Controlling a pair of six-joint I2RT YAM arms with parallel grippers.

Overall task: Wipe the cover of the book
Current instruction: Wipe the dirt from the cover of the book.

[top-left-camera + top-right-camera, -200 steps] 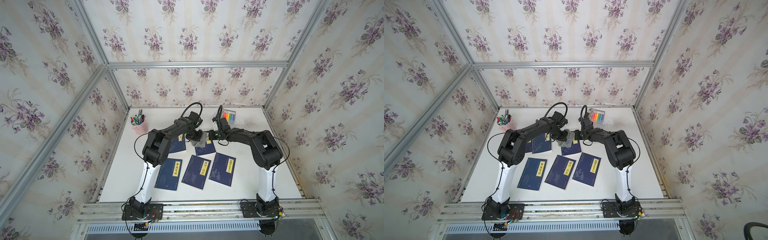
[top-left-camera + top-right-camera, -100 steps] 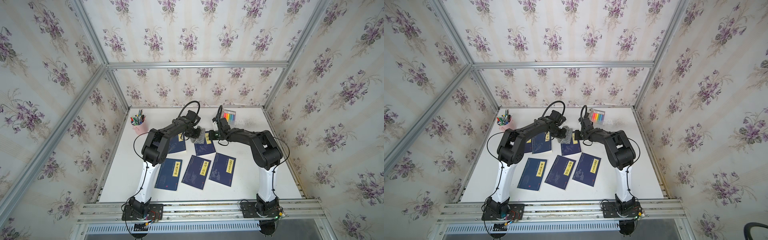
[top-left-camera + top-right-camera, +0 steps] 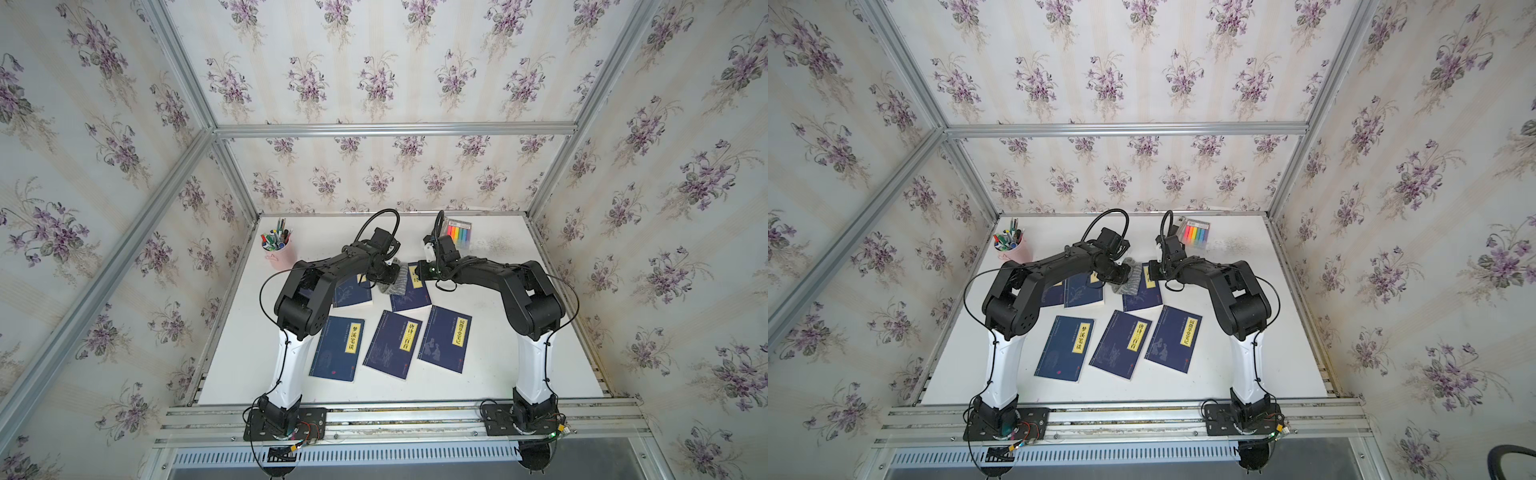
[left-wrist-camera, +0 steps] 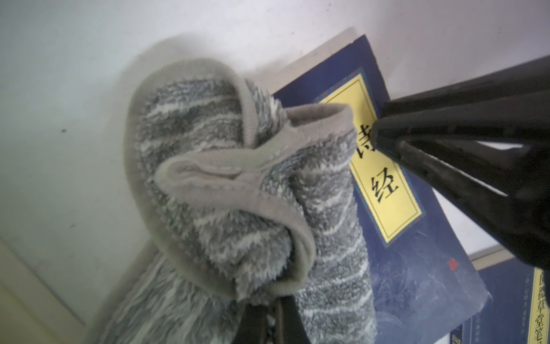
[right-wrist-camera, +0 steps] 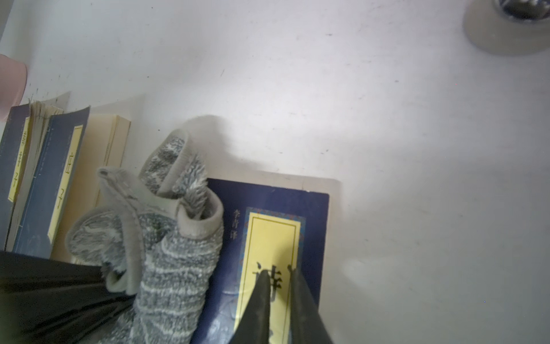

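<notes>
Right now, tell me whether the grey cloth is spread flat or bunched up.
Bunched up. The grey cloth is crumpled with its hems folded over, pinched in the left gripper, partly on the book.

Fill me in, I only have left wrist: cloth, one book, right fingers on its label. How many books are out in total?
Observer: Six, all blue. The book that the cloth rests on shares a back row with two neighbours. Three front-row books lie nearer the arm bases.
Operator: Anything behind the arms?
Observer: A highlighter pack lies flat near the back wall, just beyond the right wrist.
</notes>
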